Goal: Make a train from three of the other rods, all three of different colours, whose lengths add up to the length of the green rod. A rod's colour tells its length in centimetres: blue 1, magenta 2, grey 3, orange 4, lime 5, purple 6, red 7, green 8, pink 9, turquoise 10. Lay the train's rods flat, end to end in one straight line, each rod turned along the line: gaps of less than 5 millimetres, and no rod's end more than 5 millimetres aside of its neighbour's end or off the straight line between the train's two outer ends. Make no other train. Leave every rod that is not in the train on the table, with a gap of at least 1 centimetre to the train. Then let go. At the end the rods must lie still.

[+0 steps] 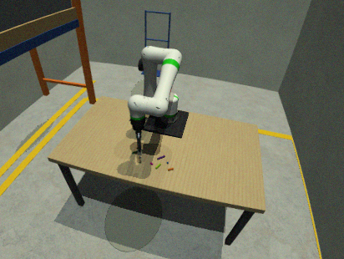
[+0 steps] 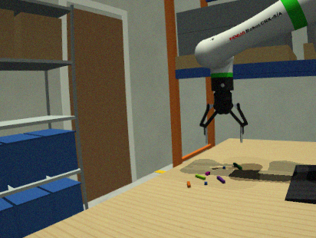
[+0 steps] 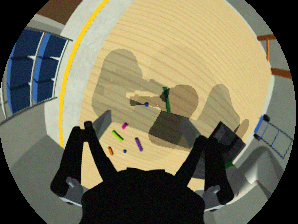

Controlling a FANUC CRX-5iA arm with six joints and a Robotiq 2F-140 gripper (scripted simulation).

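Observation:
My gripper (image 1: 139,153) (image 2: 224,141) (image 3: 146,119) is wide open and empty, above the table. The green rod (image 2: 238,166) (image 3: 167,100) lies flat below it in shadow. A blue rod (image 2: 224,167) (image 3: 146,104) lies beside the green rod, with a gap; a dark greyish piece beside it may be a grey rod or shadow. Apart from these lie a magenta rod (image 1: 151,163) (image 2: 207,173) (image 3: 125,126), a lime rod (image 1: 158,166) (image 2: 200,176) (image 3: 117,136), a purple rod (image 1: 161,157) (image 2: 221,179) (image 3: 139,144), an orange rod (image 1: 170,169) (image 2: 189,184) (image 3: 110,151) and a second blue rod (image 1: 168,163) (image 2: 205,183) (image 3: 125,151).
The wooden table (image 1: 217,167) (image 2: 153,215) bears the rods and the arm's black base plate (image 1: 184,125) (image 2: 303,188). Shadows of the arm and gripper cover the area around the green rod. The magenta, lime, purple, orange and second blue rods form a loose group to one side.

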